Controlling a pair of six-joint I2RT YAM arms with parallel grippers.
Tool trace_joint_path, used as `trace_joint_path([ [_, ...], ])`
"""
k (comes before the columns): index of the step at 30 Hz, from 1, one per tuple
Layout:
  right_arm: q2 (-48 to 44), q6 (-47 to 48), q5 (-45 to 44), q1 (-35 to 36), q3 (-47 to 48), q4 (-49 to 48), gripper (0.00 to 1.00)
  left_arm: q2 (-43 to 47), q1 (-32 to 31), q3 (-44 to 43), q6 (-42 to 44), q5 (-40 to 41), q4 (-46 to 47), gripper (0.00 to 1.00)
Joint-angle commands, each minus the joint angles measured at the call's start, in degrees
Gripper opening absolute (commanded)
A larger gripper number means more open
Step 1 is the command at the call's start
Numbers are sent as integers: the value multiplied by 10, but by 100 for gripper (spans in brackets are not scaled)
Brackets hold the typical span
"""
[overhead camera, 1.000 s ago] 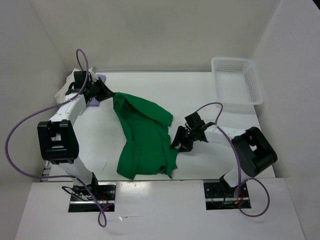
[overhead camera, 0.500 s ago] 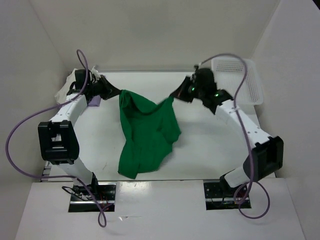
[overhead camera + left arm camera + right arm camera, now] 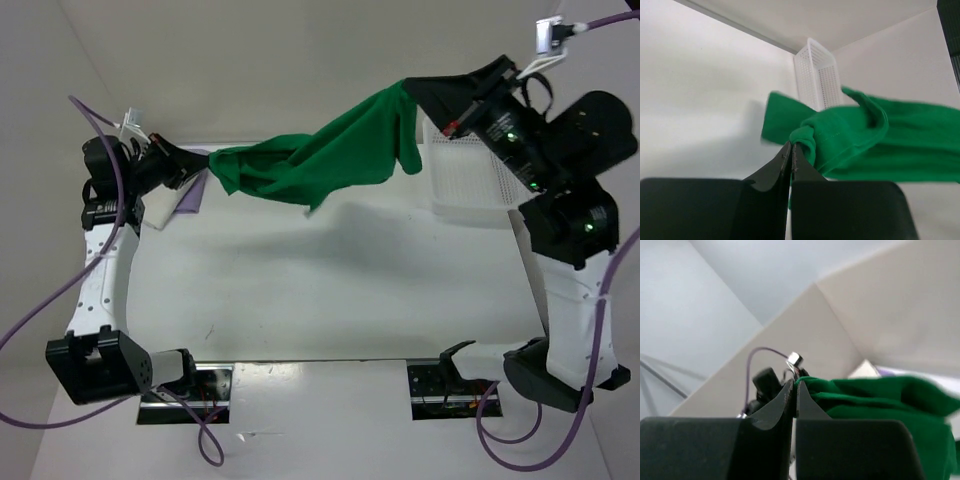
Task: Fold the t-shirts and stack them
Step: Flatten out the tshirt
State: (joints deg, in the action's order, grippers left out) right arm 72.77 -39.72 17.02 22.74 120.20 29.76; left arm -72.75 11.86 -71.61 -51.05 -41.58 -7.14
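We see the green t-shirt [image 3: 320,165], just lifted off the desk [image 3: 330,280], stretched between clamped left hand [image 3: 207,161] and right hand [image 3: 411,87] (spreading next).

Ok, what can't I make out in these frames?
- Top view: lavender t-shirt and cream t-shirt, mostly hidden behind the left arm.
- Top view: basket, far end covered by the right arm.
- Left wrist: green t-shirt, right part blurred and cut off by the edge.

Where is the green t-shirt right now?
Top view: the green t-shirt hangs above the table, stretched between the left hand and right hand, its right end beside the basket.
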Motion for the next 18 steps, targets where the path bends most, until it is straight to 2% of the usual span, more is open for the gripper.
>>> trace_joint_path([
  [1, 6, 23, -16, 5, 90, 24, 0, 46, 4, 19, 7, 23, -38, 0],
  [3, 21, 40, -44, 10, 99, 38, 0, 58, 4, 61, 7, 37, -43, 0],
  [7, 84, 61, -39, 10, 74, 8, 0, 63, 16, 148, -2, 48, -31, 0],
  [8, 104, 49, -17, -9, 74, -4, 0, 63, 16, 164, -8, 42, -21, 0],
  [9, 139, 34, 18, -64, 74, -21, 0, 63, 16, 176, -13, 24, -13, 0],
  [10, 159, 18, 98, -93, 68, -37, 0, 63, 16, 183, -13, 24, -13, 0],
  [11, 177, -3, 124, -116, 68, -56, 0, 63, 16, 190, -4, 24, -20, 0],
  [15, 297, 25, 123, -141, 80, -50, 0, 47, 16, 229, 9, 37, -28, 0],
  [16, 363, 36, 123, -141, 88, -42, 0, 37, 16, 241, 9, 37, -21, 0],
  [18, 435, 48, 103, -141, 134, -23, 0, 25, 16, 282, 9, 42, 0, 0],
])
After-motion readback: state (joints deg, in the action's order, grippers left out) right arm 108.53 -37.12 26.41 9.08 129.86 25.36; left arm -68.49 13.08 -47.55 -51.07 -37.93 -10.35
